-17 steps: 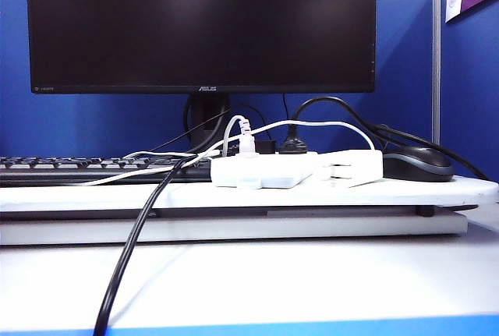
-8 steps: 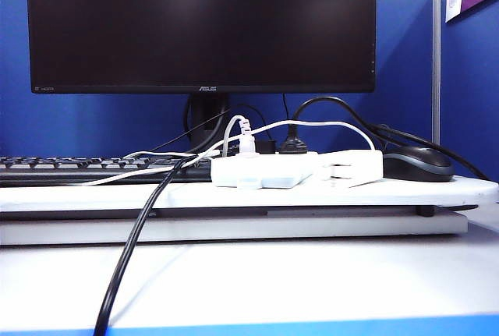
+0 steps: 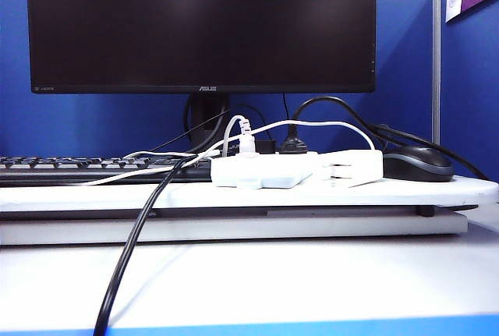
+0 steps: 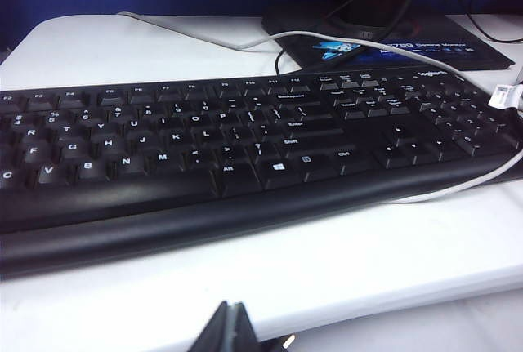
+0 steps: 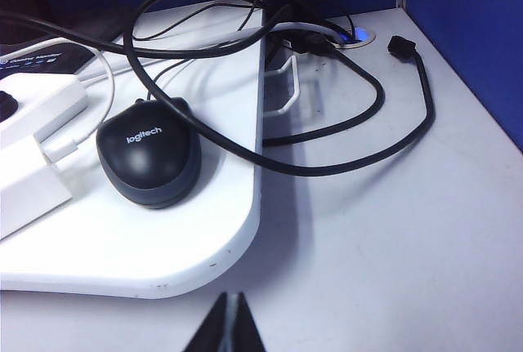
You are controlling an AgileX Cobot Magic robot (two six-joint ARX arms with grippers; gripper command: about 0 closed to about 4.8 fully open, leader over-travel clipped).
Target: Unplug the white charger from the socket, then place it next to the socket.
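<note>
Dead center of the exterior view, on the raised white surface (image 3: 390, 192), sits the socket (image 3: 263, 170), a flat white power strip with a white-grey plug (image 3: 246, 142) and a black plug (image 3: 293, 146) stuck in its top. The white charger (image 3: 351, 167) lies right up against the strip's right end, touching it as far as I can tell, with its thin white cable (image 3: 327, 124) arcing up and over toward the left. Right of that is a dark Logitech mouse (image 3: 417, 164), and at the left a black keyboard (image 3: 86, 169). A big ASUS monitor (image 3: 201, 24) fills the upper part of the frame, and a thick black cable (image 3: 129, 258) drops off the front edge down to the lower left.

Neither arm shows up in the exterior shot. In the left wrist view the left end effector (image 4: 233, 331) pokes in at the bottom edge, fingers clenched together with nothing in them, hanging in front of the keyboard (image 4: 245, 148). Same deal in the right wrist view: the right end effector (image 5: 229, 327) is pinched closed and empty at the bottom center, with the mouse (image 5: 149, 160) ahead of it and the charger (image 5: 29, 184) at the left edge next to the socket (image 5: 37, 107). Loose black cables (image 5: 343, 123) loop over the lower surface (image 5: 409, 246) beyond.
</note>
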